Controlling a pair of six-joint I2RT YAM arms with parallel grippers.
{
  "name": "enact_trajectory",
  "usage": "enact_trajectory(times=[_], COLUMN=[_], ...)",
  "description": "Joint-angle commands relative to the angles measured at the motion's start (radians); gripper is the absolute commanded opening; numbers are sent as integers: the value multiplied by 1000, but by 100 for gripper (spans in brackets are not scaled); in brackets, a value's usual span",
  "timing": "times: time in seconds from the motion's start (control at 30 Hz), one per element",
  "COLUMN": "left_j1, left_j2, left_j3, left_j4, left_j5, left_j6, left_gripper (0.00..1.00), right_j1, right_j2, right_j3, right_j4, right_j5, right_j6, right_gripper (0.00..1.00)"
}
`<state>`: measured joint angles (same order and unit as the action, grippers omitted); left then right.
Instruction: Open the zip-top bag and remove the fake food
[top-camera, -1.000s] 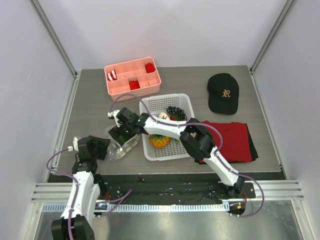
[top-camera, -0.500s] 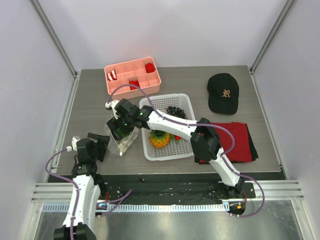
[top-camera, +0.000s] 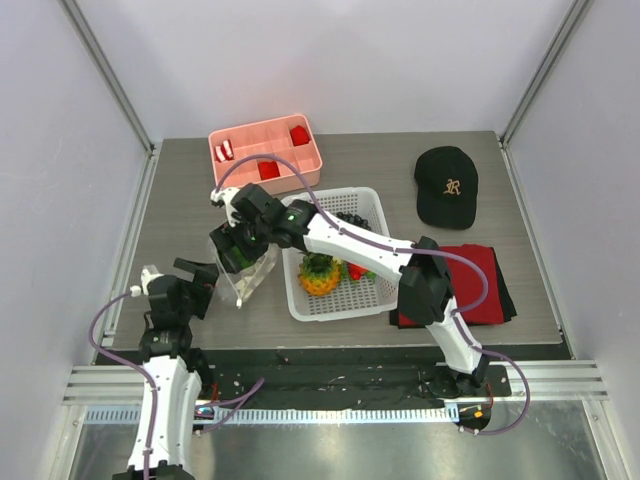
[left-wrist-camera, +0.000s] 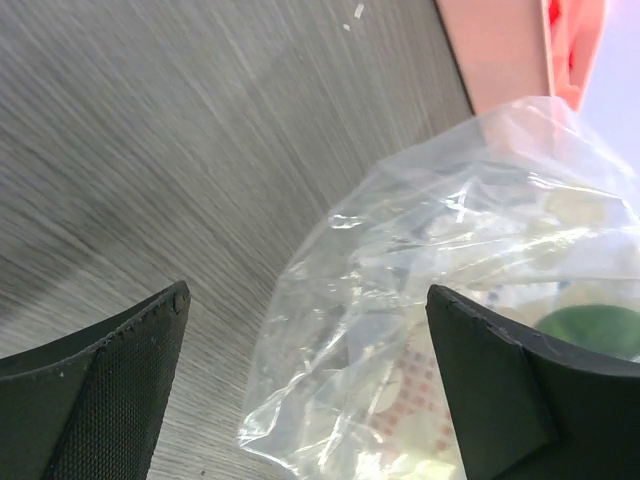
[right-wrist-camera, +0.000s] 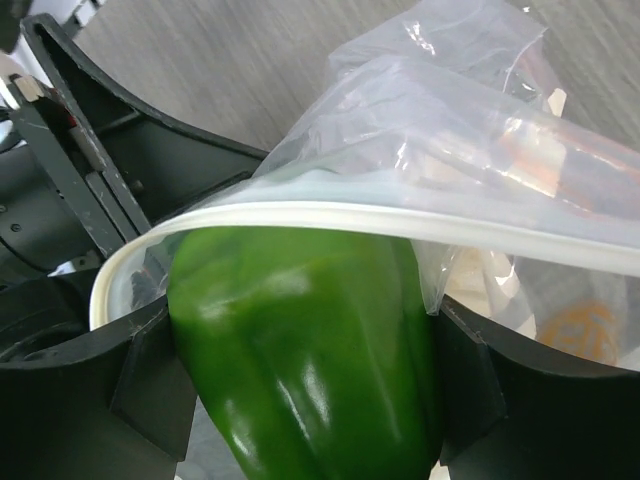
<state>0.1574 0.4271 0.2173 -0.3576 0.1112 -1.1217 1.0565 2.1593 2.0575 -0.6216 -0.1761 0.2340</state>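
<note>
changed: left gripper has let go of the bag and backed off, jaws apart; right gripper has risen, clamped on the pepper.
meaning: pepper still under the zip rim; the bag likely rides up with it and wants re-gripping.
done: pineapple lies in the basket.
surface: grey wood-grain table.
room: plain white walls.

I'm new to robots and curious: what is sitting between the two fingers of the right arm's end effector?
A green pepper, gripped by the right end effector at the open mouth of the zip-top bag. The right wrist view shows it.
</note>
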Motion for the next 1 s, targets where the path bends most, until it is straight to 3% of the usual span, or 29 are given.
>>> enact_trajectory(times=[0.0,0.17,0.5,0.57,0.6,0.67,0.7,0.77,0.8,0.83,0.9,0.97], left_j1=[4,4,4,4,5,4,5,4,4,4,4,4], left_j2=[-50,-111,-188,-191,-194,-195,-195,-188,-180,-174,-147,-126], left_j3=[10,-62,-251,-253,-234,-198,-175,-102,-79,-43,-4,37], left_j4=[34,199,539,536,495,429,333,222,183,117,57,14], left_j5=[90,160,202,199,188,170,156,87,61,20,-34,-95], left_j6=[-22,-110,-317,-314,-302,-238,-209,-132,-110,-89,-31,11], left_gripper=[100,100,99,86,72,58,47,33,18,11,0,0], right_j1=[-16,-59,-112,-112,-113,-118,-121,-127,-133,-136,-144,-148], right_j2=[-72,-108,-147,-151,-153,-164,-165,-179,-184,-190,-199,-207], right_j3=[33,-63,-207,-221,-224,-232,-235,-247,-250,-250,-243,-227], right_j4=[33,152,350,369,367,369,365,362,359,349,321,267], right_j5=[-100,-256,-397,-398,-396,-392,-392,-393,-396,-398,-402,-396], right_j6=[65,184,335,340,340,335,334,323,317,311,274,220], right_gripper=[55,51,49,49,49,49,49,49,50,55,59,61])
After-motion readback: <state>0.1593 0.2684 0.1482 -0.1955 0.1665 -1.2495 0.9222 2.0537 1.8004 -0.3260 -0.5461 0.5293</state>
